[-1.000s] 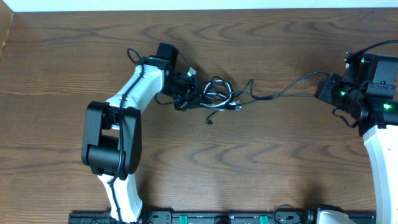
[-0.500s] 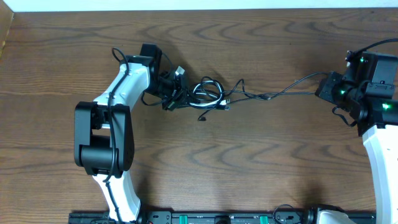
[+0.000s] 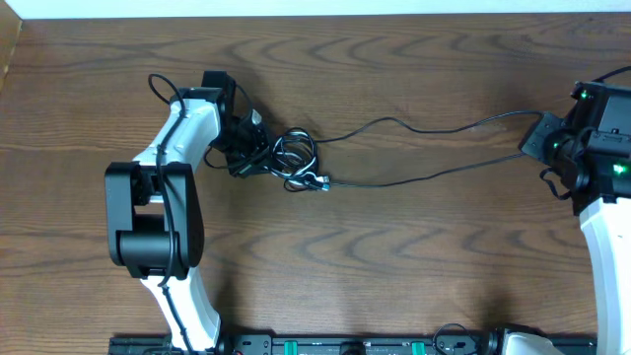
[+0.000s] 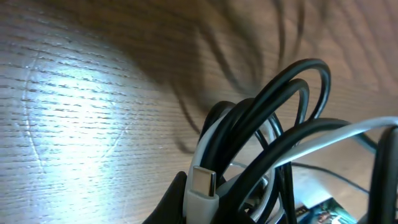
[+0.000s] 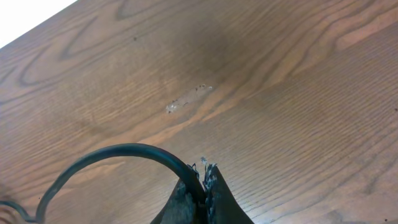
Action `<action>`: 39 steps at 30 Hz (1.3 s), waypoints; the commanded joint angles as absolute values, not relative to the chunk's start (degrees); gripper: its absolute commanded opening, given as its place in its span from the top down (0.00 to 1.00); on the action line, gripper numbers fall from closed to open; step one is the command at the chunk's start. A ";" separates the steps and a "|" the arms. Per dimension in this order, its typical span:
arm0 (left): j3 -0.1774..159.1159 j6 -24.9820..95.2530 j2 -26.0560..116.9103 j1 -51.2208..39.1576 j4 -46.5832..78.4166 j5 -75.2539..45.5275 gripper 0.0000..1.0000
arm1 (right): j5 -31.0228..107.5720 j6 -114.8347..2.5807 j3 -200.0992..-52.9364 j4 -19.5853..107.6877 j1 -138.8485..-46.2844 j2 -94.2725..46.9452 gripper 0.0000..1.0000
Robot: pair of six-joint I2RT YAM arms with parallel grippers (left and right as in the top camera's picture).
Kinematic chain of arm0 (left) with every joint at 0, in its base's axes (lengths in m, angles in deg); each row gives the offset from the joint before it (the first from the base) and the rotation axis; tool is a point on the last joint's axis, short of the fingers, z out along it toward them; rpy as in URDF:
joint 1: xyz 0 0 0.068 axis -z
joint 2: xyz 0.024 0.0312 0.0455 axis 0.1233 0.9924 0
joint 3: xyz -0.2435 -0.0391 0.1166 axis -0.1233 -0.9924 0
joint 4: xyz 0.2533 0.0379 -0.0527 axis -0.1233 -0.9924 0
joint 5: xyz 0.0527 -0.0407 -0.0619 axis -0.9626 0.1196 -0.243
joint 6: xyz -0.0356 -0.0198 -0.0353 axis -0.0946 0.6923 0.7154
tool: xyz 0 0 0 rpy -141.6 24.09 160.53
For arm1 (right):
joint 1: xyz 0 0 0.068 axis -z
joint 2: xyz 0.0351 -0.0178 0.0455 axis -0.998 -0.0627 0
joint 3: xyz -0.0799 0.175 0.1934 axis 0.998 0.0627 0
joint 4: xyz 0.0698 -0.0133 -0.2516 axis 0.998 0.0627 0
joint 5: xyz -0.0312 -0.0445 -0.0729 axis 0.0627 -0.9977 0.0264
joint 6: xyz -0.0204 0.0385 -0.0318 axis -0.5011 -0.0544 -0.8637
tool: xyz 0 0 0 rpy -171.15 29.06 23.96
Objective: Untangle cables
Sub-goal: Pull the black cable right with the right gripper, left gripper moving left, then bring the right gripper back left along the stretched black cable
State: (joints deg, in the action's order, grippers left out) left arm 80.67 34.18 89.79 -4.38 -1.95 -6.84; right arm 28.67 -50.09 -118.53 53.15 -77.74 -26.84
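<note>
Item: black cable point(image 5: 124, 148), thin, lying in two loose strands between my claws. My right claw point(image 3: 540, 141) is pinching one stretch of it, and my left claw point(image 3: 252, 153) is gripping black loops and the white cable point(image 4: 200, 186) together. The knot point(image 3: 296, 158) is held up off the bench point(image 3: 394, 266) just beyond the left claw's tips. In my judgement, I should be drawing the claws apart slowly and level, watching for loops cinching.

Two cables point(image 3: 294, 160): one black cable point(image 5: 124, 147), one white cable point(image 4: 200, 193). Two robot arms, left arm point(image 3: 182, 138) and right arm point(image 3: 601, 227), each with one gripper: left gripper point(image 3: 246, 150), right gripper point(image 3: 540, 141). One wooden table point(image 3: 394, 266)
</note>
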 commanded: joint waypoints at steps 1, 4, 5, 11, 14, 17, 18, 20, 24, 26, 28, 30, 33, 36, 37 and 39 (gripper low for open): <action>80.43 33.62 90.20 -4.51 -2.24 -10.99 0.93 | 25.06 -49.70 -119.34 52.76 -77.21 -29.20 0.99; 80.43 33.66 90.20 -4.51 -2.54 -16.37 0.92 | 18.88 -49.70 -119.34 52.91 -77.21 -30.91 0.99; 80.43 33.68 90.20 -4.51 -2.87 -18.38 0.92 | 16.01 -49.70 -119.34 53.07 -77.19 -31.50 0.99; 80.43 40.74 90.20 -4.56 -5.14 -34.14 0.93 | 5.37 -49.68 -119.34 52.24 -75.18 -33.16 0.99; 80.43 43.10 90.20 -4.67 -5.23 -38.03 0.92 | 4.87 -49.66 -119.34 49.15 -72.86 -33.14 0.99; 80.43 44.59 90.20 -5.28 -5.23 -40.50 0.92 | 4.93 -49.64 -119.34 45.59 -70.52 -33.14 0.99; 80.43 44.68 90.20 -5.85 -5.14 -40.83 0.92 | 5.30 -49.66 -119.34 43.69 -69.65 -33.14 0.99; 80.43 44.68 90.20 -6.74 -5.08 -40.81 0.92 | 7.14 -48.76 -119.34 40.74 -68.71 -33.14 0.99; 80.43 44.65 90.20 -8.45 -5.08 -40.79 0.92 | 15.31 -48.63 -119.34 36.50 -68.45 -33.14 0.99; 80.43 44.63 90.20 -8.86 -5.10 -40.79 0.93 | 19.86 -48.63 -119.34 35.80 -68.45 -33.14 0.99; 80.43 44.61 90.20 -9.06 -5.12 -40.81 0.92 | 26.64 -48.65 -119.34 36.02 -68.49 -33.16 0.95; 80.43 44.61 90.20 -9.06 -5.08 -40.81 0.92 | 32.67 -49.22 -119.32 37.24 -68.49 -33.18 0.81; 80.43 44.61 90.20 -9.06 -4.88 -40.79 0.92 | 36.49 -49.92 -119.32 41.75 -68.49 -33.27 0.41; 80.43 43.93 90.20 -9.04 -4.90 -40.13 0.83 | 36.86 -50.86 -119.34 44.96 -68.58 -33.58 0.16; 80.43 43.30 90.20 -9.04 -4.90 -39.41 0.75 | 36.86 -52.24 -119.34 45.48 -68.80 -33.77 0.11; 80.43 41.81 90.20 -9.04 -4.90 -37.33 0.54 | 36.84 -54.20 -119.34 45.85 -69.47 -34.19 0.01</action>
